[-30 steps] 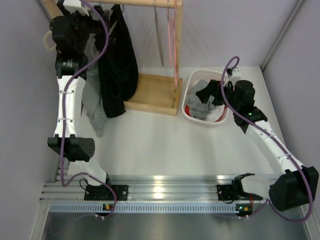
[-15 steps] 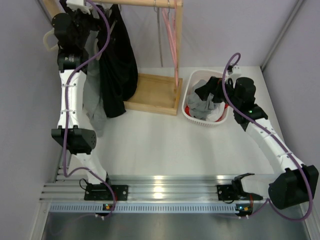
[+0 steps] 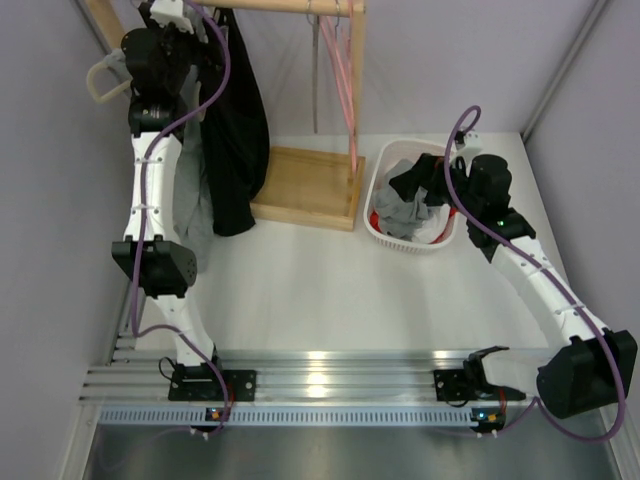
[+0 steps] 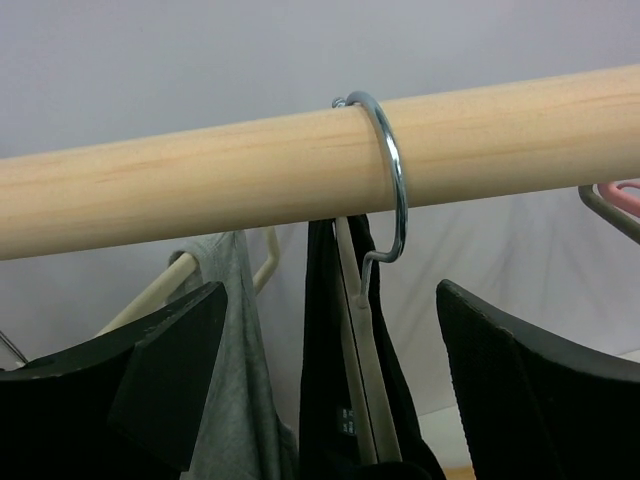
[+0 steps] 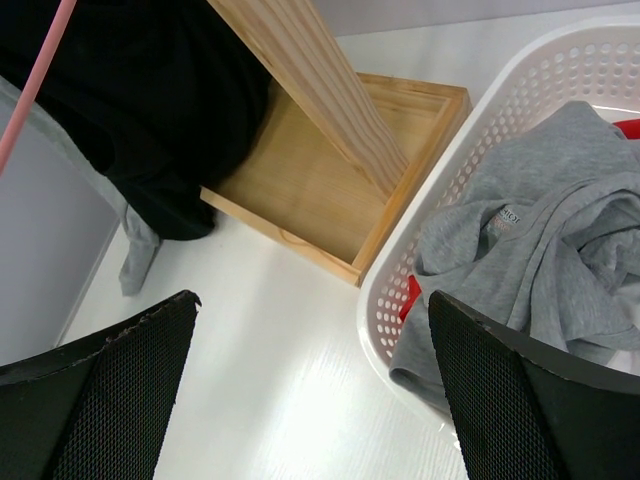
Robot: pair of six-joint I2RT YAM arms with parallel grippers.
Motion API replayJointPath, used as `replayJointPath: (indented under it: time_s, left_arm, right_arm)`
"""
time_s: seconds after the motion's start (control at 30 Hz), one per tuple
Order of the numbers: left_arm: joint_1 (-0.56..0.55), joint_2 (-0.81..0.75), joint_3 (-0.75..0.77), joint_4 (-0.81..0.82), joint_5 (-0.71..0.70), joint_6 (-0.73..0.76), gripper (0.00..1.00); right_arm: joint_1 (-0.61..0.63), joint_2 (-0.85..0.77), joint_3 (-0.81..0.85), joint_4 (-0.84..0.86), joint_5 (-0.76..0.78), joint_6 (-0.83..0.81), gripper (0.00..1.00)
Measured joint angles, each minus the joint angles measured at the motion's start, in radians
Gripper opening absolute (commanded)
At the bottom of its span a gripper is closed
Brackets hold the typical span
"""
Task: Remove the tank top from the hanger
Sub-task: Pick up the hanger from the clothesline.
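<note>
Both spread: left hand (image 4: 330, 300) at wooden rail (image 4: 250, 170), right hand (image 5: 312, 300) above white table (image 5: 300, 410); lilac walls (image 3: 450, 60)

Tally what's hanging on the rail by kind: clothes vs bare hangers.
Clothes on hangers: 2 (black garment, grey garment)
Bare hangers: 2 (grey hanger, pink hanger)
Total on the rail: 4
</note>
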Motion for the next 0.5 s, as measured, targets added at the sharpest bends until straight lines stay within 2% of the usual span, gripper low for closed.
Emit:
replayJointPath:
  time_s: [0.1, 0.13, 0.2, 0.3, 0.5]
  left_arm:
    - [0.000, 0.001, 0.000, 0.010, 0.000, 0.002, 0.72]
    - [0.000, 0.002, 0.000, 0.013, 0.000, 0.002, 0.61]
    - [0.000, 0.010, 0.003, 0.023, -0.001, 0.002, 0.54]
    - [0.000, 0.022, 0.003, 0.037, -0.003, 0.006, 0.50]
    - [-0.001, 0.037, 0.003, 0.047, -0.004, 0.007, 0.50]
  right_arm:
    - [0.000, 0.001, 0.000, 0.000, -0.002, 0.000, 0.96]
    - [0.000, 0.002, 0.000, 0.000, -0.003, 0.000, 0.96]
    - [0.000, 0.006, 0.000, 0.000, -0.004, 0.001, 0.96]
    - [0.000, 0.018, 0.000, 0.000, -0.007, 0.006, 0.96]
    - [0.000, 0.043, 0.001, 0.000, -0.011, 0.008, 0.96]
